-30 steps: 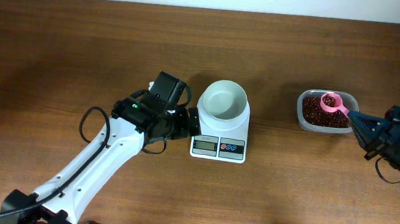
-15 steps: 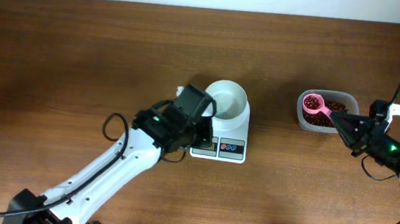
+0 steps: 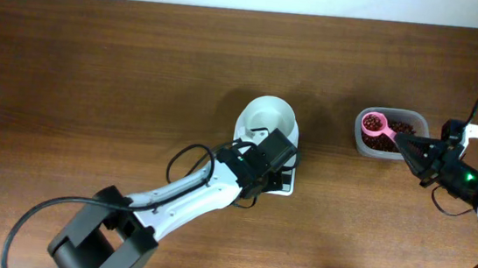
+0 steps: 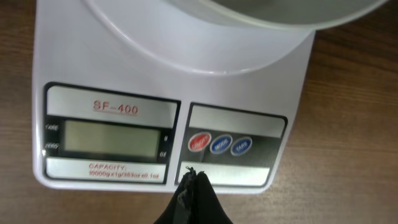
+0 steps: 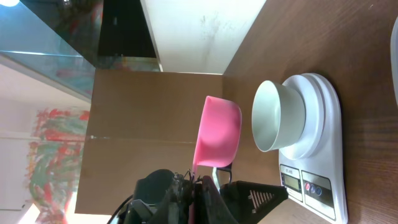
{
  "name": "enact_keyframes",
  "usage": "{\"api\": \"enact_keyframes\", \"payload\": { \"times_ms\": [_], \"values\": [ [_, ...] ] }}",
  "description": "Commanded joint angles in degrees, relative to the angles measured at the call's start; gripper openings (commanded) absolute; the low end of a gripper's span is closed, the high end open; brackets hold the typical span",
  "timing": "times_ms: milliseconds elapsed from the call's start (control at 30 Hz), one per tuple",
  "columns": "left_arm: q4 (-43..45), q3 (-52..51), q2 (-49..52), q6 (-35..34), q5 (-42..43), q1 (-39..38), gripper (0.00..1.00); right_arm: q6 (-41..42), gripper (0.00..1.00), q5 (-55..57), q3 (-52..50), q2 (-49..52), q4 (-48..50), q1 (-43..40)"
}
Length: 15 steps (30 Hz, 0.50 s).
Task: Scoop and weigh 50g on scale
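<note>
Scale (image 4: 168,74) panel under L tool (image 4: 194,180); R tool (image 3: 401,141) w/ spoon (image 3: 372,123) over tub (image 3: 357,138).
My L tool, tips pressed together, points at the scale front edge just below the red button (image 4: 199,142); touching or a hair off, I can't tell from this angle. The scale sits mid-counter (image 3: 96,67) w/ the white bowl (image 3: 267,117) on top. My R tool pinches the pink spoon's handle; the spoon carries a few beans (image 3: 381,144) above the tub's left end. The rest lie in the tub, well apart from the scale.
</note>
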Motion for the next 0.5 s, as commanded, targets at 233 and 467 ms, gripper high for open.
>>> {"api": "enact_keyframes", "payload": {
  "times_ms": [233,467],
  "values": [
    [3.56,-0.37,4.96,-0.81,-0.59,-0.2,0.0,-1.11,0.04,-0.33,0.33,0.2,0.04,0.42],
    [5.22,-0.37,5.81,-0.81,-0.61,-0.2,0.0,-1.53,0.04,-0.33,0.33,0.2,0.04,0.42]
  ]
}}
